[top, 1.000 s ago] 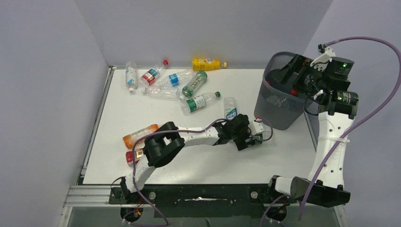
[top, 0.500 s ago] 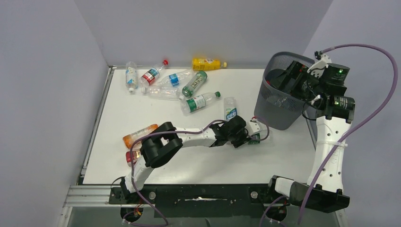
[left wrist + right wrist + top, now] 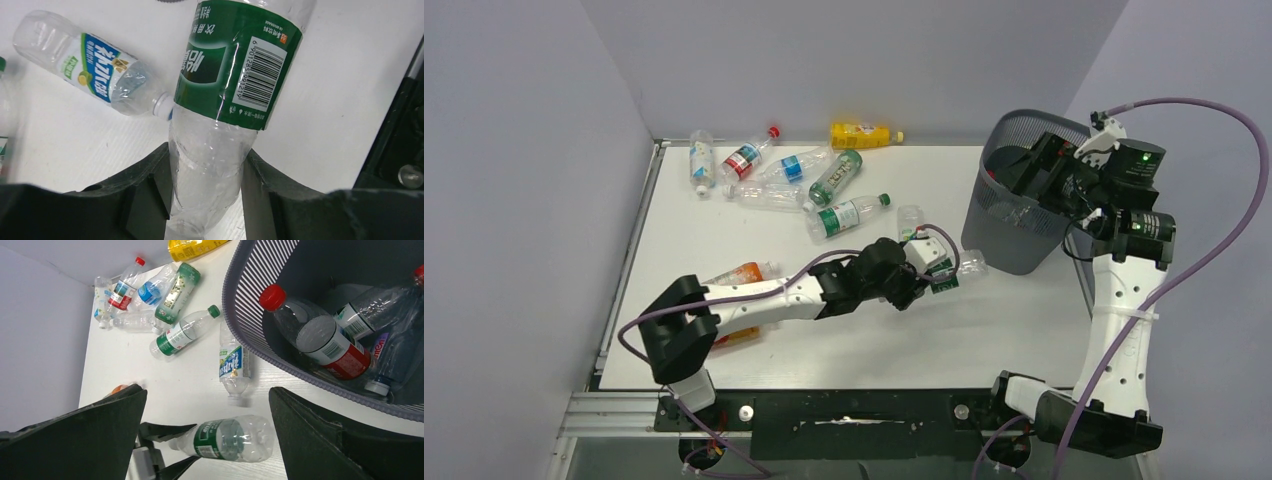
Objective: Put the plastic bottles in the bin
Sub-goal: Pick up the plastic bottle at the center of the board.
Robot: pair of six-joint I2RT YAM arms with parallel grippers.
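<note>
Bottles (image 3: 320,342) inside mesh bin (image 3: 250,300)

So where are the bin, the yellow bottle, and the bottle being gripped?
bin (image 3: 1009,245), top view, outer mesh wall.
yellow bottle (image 3: 860,135), top view, middle of its body.
gripped bottle (image 3: 240,65), left wrist view, green label.

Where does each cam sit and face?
Top: above and behind the bases, looking down on table, bin, left arm, right arm.
Left wrist: looks along the left gripper, shut on a green-label bottle, table beyond.
Right wrist: over the bin rim, looking down through the open right gripper.
Shared: both wrist views show that bottle and a blue-label bottle.
</note>
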